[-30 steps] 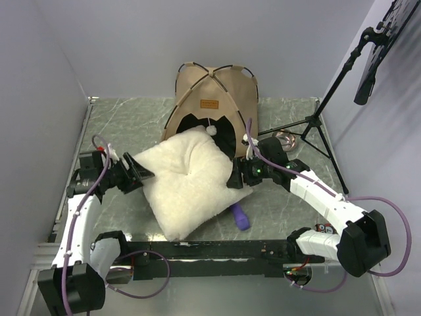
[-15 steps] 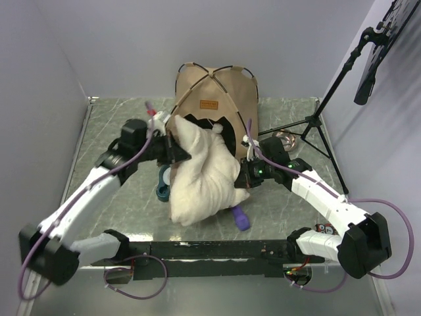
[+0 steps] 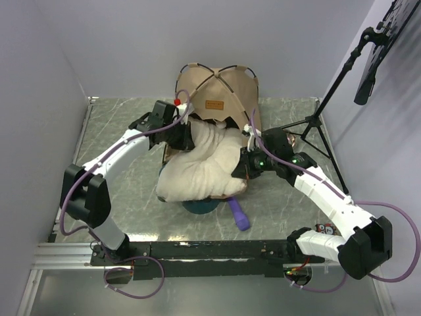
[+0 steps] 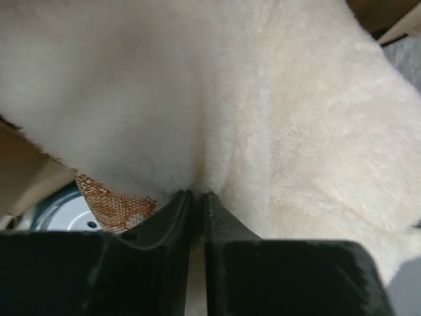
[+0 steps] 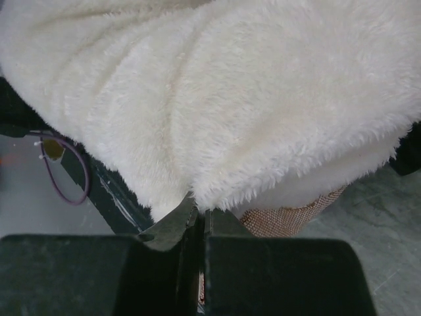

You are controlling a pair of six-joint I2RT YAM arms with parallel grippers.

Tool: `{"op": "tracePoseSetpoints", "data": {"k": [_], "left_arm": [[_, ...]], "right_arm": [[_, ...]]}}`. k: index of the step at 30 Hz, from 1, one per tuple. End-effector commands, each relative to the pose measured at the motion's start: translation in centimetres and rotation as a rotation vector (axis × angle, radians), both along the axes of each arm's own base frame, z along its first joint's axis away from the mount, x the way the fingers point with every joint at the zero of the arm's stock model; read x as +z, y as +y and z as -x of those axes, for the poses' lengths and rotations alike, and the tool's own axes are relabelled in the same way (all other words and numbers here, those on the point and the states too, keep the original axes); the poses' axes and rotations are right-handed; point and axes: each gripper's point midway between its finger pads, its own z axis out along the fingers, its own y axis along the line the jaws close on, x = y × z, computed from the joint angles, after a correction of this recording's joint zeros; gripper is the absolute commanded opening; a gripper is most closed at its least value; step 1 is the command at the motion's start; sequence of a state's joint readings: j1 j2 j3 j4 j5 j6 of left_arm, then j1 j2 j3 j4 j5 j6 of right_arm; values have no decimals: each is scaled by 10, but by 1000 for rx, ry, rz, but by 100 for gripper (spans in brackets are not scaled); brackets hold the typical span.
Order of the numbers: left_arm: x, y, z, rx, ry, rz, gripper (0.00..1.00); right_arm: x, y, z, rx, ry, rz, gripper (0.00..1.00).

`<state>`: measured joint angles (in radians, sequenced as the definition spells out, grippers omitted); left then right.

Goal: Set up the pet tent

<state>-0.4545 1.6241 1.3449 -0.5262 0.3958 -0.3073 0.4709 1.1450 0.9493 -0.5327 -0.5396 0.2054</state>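
My left gripper (image 4: 196, 195): pinching the pillow (image 3: 204, 164).
My right gripper (image 5: 196, 205): pinching it too.
Pillow: against pet tent (image 3: 223, 85) front.

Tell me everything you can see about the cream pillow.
The cream pillow is fluffy white plush with a tan woven underside showing at its edges. It is bunched and sagging in front of the pet tent, its far end at the tent's front. The left gripper pinches its far left edge, the right gripper its right edge.
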Motion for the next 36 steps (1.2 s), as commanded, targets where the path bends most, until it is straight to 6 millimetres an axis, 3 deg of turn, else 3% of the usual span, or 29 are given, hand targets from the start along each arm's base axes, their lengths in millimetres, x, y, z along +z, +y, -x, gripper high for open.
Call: {"op": "tracePoseSetpoints", "data": {"k": [1, 5, 8, 11, 12, 13, 16, 19, 24, 27, 32, 35, 36], "left_arm": [[15, -4, -21, -27, -108, -66, 22], [18, -2, -40, 21, -112, -70, 42], [39, -4, -27, -57, -136, 21, 60], [80, 7, 2, -143, -258, 58, 77], [88, 14, 13, -164, -298, 57, 94], [98, 22, 22, -156, -341, 48, 100], [107, 48, 44, -149, -402, 34, 100], [91, 73, 59, -86, -333, -7, 100], [44, 84, 105, -52, -93, 25, 100], [21, 87, 115, -4, -53, 11, 100], [-4, 73, 120, -41, 40, -59, 100], [-22, 63, 125, -68, 121, -67, 100], [-21, 59, 124, -77, 124, -45, 94]], "right_arm": [[45, 5, -22, -14, -163, -45, 0], [26, -8, -46, -127, -166, 49, 0], [13, -13, -59, -188, -131, 88, 0], [11, -8, -58, -171, -110, 73, 0], [12, -8, -55, -164, -106, 71, 5], [15, -10, -53, -162, -111, 68, 12], [18, -15, -38, -130, -117, 63, 46], [18, -23, -18, -99, -110, 65, 76], [7, -37, 12, -72, -93, 85, 96], [-6, -39, 21, -54, -69, 95, 98], [-42, -34, 21, -14, 20, 124, 96], [-35, -24, 12, 13, 30, 96, 86], [-31, -20, 10, 19, 22, 78, 80]]}}
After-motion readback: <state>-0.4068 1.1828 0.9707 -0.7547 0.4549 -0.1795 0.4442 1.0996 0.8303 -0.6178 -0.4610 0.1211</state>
